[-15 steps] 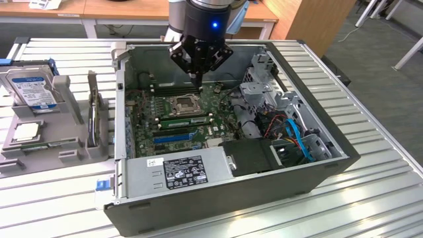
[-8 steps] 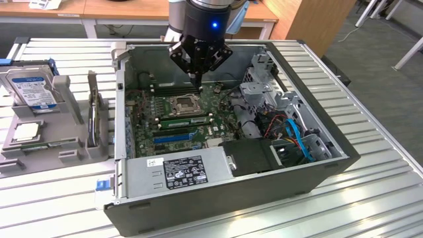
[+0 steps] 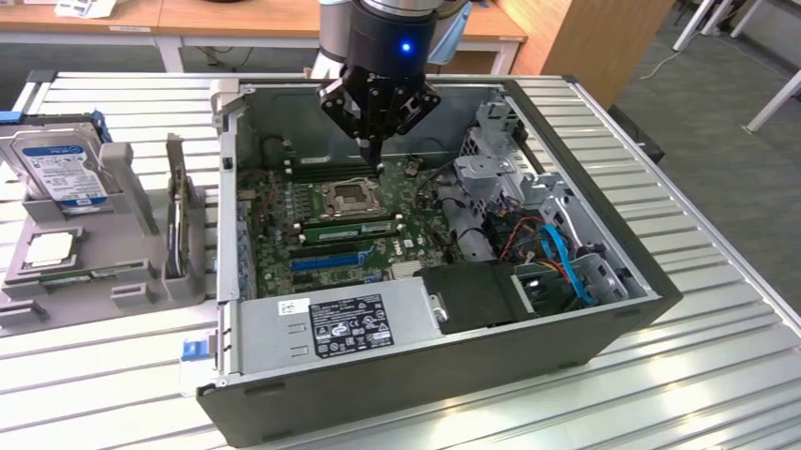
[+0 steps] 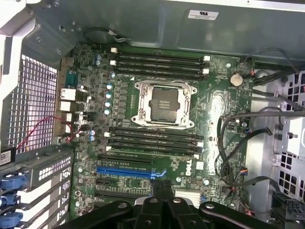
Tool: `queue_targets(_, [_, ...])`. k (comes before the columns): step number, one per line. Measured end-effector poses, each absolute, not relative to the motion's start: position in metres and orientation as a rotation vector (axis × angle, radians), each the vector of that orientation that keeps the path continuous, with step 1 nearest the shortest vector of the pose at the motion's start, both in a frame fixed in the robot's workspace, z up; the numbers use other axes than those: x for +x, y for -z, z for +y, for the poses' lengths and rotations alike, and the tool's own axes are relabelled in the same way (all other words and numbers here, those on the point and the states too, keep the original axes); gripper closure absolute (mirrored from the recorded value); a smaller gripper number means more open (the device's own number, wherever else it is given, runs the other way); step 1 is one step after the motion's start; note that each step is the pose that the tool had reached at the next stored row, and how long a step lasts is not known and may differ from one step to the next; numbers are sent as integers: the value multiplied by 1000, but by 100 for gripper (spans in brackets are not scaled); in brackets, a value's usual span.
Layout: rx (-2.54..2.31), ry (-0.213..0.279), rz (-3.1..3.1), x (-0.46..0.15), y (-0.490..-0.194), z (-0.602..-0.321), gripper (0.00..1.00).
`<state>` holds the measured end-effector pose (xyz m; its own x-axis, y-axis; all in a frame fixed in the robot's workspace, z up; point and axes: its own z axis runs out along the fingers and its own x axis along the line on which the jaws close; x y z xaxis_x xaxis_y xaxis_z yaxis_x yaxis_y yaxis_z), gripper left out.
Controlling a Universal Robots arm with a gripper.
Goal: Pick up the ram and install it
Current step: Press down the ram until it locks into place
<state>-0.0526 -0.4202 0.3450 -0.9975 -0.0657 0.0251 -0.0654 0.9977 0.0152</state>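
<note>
My gripper hangs above the open computer case, high over the motherboard. Its dark fingers are pressed together and shut, with nothing visible between them. A long narrow green strip stands along the near memory slots, beside the empty processor socket. It looks like the ram seated there, though the wrist view does not make this plain. Another thin greenish strip lies flat in the grey parts tray outside the case.
On the exterior view's left, the tray holds a silver hard drive with a blue-white label, a square silver processor and a thin card on edge. The power supply, drive cage and loose cables crowd the case.
</note>
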Motion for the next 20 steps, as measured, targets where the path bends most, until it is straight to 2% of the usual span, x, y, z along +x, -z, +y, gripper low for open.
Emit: queue_targets(20, [102, 22, -3114, -53, -344, -414, 90])
